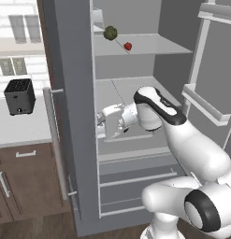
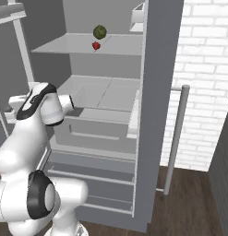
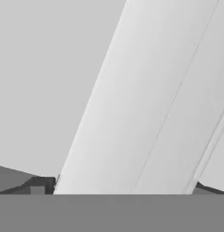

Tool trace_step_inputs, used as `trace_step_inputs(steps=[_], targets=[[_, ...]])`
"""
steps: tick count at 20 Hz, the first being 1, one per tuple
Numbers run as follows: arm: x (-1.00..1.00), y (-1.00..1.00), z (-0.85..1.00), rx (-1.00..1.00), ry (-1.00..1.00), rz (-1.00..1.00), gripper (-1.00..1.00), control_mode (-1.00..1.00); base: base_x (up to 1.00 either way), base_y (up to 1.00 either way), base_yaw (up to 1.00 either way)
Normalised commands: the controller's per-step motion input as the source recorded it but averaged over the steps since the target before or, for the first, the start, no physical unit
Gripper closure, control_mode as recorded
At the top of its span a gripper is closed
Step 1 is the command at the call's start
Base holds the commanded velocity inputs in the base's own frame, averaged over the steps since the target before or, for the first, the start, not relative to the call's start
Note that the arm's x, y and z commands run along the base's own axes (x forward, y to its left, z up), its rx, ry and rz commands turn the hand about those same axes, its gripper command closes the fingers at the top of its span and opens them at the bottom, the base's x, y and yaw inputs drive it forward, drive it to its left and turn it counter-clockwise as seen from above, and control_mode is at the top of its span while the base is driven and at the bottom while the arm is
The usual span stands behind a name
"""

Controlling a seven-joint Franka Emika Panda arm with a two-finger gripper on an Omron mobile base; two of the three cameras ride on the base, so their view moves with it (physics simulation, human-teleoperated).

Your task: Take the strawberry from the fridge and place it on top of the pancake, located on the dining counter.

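Hand [image 1: 99, 125], fingers spread wide and holding nothing, sits low inside the tall matte grey fridge [image 1: 75, 116]. Above it, on the pale grey upper shelf [image 1: 149, 46], lies the tiny bright red strawberry [image 1: 128, 46], just beside a dark green bumpy ball [image 1: 110, 32]. Light, soft and easily bruised, I judge; pinch gently across its widest part.

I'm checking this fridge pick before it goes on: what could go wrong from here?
The strawberry sits on the upper shelf, above the open gripper, so the arm must rise past the shelf edge and could clip it. The green ball lies close by; a loose approach could nudge either.
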Motion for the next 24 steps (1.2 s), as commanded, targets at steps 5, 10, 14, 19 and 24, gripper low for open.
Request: trace_step_inputs(steps=[5, 10, 14, 19, 24], targets=[[0.10, 0.58, 0.08, 0.05, -0.02, 0.03, -1.00, -1.00, 0.00, 0.00, 0.00], [0.24, 0.55, 0.07, 0.03, -0.01, 0.00, -1.00, -1.00, 0.00, 0.00, 0.00], [-0.08, 0.16, 0.20, 0.00, -0.06, 0.01, -1.00, -1.00, 0.00, 0.00, 0.00], [-0.09, -0.17, 0.60, 0.00, -0.11, 0.01, -1.00, -1.00, 0.00, 0.00, 0.00], [0.00, -0.32, 0.65, 0.00, -0.01, 0.00, -1.00, -1.00, 0.00, 0.00, 0.00]])
